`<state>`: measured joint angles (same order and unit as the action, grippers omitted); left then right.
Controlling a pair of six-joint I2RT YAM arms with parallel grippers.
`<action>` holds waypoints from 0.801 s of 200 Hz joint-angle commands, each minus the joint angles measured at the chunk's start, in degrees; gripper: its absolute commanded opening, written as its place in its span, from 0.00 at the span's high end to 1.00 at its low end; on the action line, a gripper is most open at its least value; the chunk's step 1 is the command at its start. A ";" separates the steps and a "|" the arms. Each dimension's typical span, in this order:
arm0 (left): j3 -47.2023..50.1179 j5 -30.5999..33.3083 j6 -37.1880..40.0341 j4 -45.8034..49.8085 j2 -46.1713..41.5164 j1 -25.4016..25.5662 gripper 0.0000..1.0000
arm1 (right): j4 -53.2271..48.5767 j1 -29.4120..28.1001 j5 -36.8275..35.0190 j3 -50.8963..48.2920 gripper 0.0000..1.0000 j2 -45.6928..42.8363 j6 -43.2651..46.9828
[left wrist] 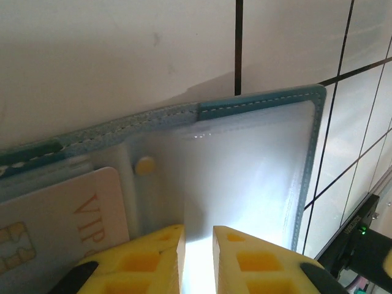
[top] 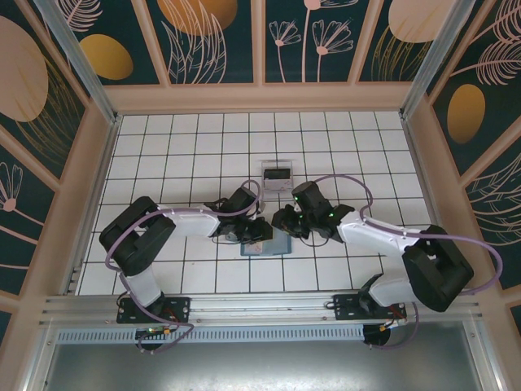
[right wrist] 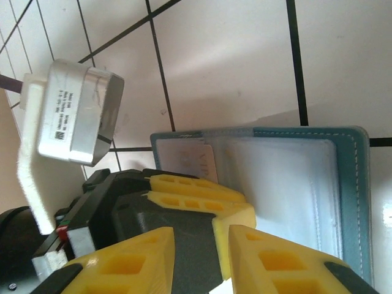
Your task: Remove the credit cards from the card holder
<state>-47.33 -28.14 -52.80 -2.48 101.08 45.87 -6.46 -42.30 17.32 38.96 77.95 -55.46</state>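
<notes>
Teal card holder lies open on the tiled table, between both grippers. Pale VIP card is tucked in one pocket. Left gripper is narrow over the clear sleeve; can't tell if pinching. Right gripper has a narrow gap, apparently nothing in it, just above the left one. Dark card sits in a clear tray nearby.

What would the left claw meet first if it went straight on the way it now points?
The left claw points at the clear inner pocket of the open card holder, seemingly right at its tips; depth is unclear.
</notes>
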 commanded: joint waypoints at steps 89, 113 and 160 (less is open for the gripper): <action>1.89 5.57 0.69 4.06 -7.47 -0.08 0.79 | 5.97 0.30 1.25 -3.71 0.73 5.36 -0.79; 2.23 6.42 0.81 5.10 -8.30 -0.13 0.79 | 6.33 0.28 1.22 -3.80 0.73 5.38 -0.79; 1.65 10.74 1.76 9.42 -11.88 -0.40 0.80 | 6.41 0.28 2.40 -2.54 0.74 6.31 -0.30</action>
<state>-45.52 -21.15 -52.60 2.68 92.60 45.76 -1.26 -42.30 18.59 35.66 83.15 -55.90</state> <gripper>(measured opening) 0.202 0.264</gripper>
